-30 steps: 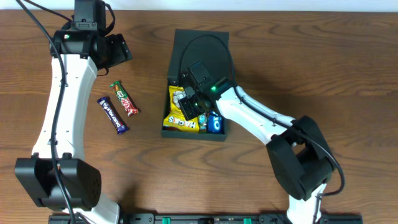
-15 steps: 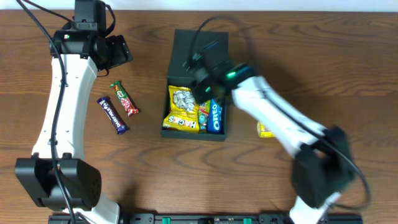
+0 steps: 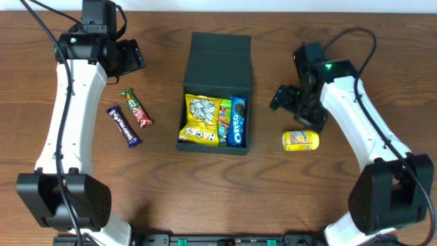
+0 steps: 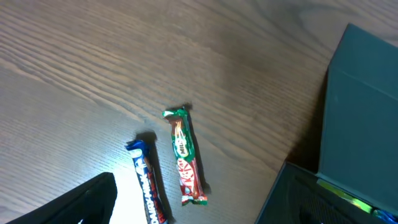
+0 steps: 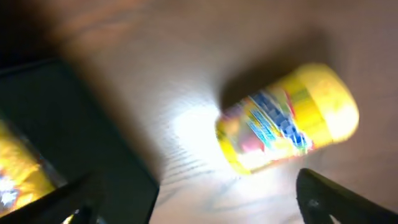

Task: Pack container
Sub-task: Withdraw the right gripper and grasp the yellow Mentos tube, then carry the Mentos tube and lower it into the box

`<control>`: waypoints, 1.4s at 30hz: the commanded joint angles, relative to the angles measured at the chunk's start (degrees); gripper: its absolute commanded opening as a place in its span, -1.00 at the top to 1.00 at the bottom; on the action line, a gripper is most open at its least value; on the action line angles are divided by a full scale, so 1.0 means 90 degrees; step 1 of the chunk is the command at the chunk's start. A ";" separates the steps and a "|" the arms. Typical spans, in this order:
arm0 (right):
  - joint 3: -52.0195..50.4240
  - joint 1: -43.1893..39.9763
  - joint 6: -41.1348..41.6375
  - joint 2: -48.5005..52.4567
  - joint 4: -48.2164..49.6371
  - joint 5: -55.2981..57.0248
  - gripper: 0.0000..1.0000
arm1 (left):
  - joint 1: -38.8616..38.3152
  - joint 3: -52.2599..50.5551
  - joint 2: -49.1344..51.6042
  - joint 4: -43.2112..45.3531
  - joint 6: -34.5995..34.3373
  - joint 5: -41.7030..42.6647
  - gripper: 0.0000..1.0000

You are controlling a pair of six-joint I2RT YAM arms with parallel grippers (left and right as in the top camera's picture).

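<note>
**Right arm: approach to the yellow canister**

Step in hand, as judged: pick up the yellow canister (image 3: 301,141) and pack it. The container (image 3: 213,148) sits mid-table with its flap lid (image 3: 218,51) thrown back on the far side. It holds a yellow packet (image 3: 200,120), an Oreo packet (image 3: 237,123) and a slim packet between them.

The canister lies on its side on the table, just to the right of the container and apart from it. The right gripper (image 3: 295,108) hovers just beyond it, empty. The right wrist view is blurred but shows the fingers spread wide.

Notes for a clean grasp:
- Centre the canister between the fingers before descending; it sits off to one side in the wrist view
- Close across the round body, not the ends; a canister on its side may roll if one finger touches first
- Little bare floor shows in the container, so it likely has to go on top of the packets

The left gripper (image 3: 130,58) is parked far left, its jaws open. A green-and-red bar (image 4: 186,155) and a blue bar (image 4: 148,186) wait on the table nearby
</note>
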 commanded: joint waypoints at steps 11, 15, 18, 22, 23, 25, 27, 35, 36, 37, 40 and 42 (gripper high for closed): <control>-0.1588 -0.0160 0.2353 0.0015 0.0724 0.0209 -0.98 | 0.0024 -0.0034 -0.0041 0.0185 0.0158 0.0000 -0.86; -0.2001 -0.0160 0.2509 0.0015 0.1562 0.0357 -0.96 | 0.0024 -0.0034 -0.0041 0.0265 0.0262 0.0002 -0.86; -0.2254 -0.0160 0.2533 0.0015 0.1996 0.0454 -0.84 | 0.0024 -0.0034 -0.0041 0.0267 0.0284 0.0002 -0.86; -0.2307 -0.0158 0.2188 0.0015 0.2081 0.0896 -0.72 | 0.0024 -0.0034 -0.0044 0.0267 0.0306 0.0002 -0.86; -0.2307 -0.0158 0.1991 0.0015 0.2113 0.0971 -0.68 | 0.0024 -0.0034 -0.0041 0.0267 0.0306 0.0002 -0.86; -0.2307 -0.0158 0.1360 0.0015 0.2288 0.1059 -0.55 | 0.0024 -0.0034 -0.0041 0.0274 0.0304 0.0002 -0.86; -0.2307 -0.0158 0.0680 0.0015 0.2489 0.1107 -0.46 | 0.0024 -0.0034 -0.0041 0.0284 0.0304 0.0002 -0.86; -0.2307 -0.0158 -0.1212 0.0015 0.2854 0.1120 -0.16 | 0.0024 -0.0034 -0.0041 0.0289 0.0301 0.0007 -0.86; -0.2307 -0.0158 -0.1450 0.0015 0.2905 0.1120 -0.11 | 0.0024 -0.0034 -0.0041 0.0287 0.0301 0.0022 -0.86; -0.2307 -0.0158 -0.1698 0.0015 0.2958 0.1120 -0.06 | 0.0024 -0.0034 -0.0041 0.0287 0.0299 0.0027 -0.86; -0.2307 -0.0158 -0.2526 0.0015 0.3104 0.1226 0.09 | 0.0019 -0.0034 -0.0041 0.0284 0.0296 0.0027 -0.86; -0.2305 -0.0158 -0.2839 0.0015 0.3152 0.1384 0.19 | 0.0012 -0.0034 -0.0041 0.0287 0.0296 0.0027 -0.86</control>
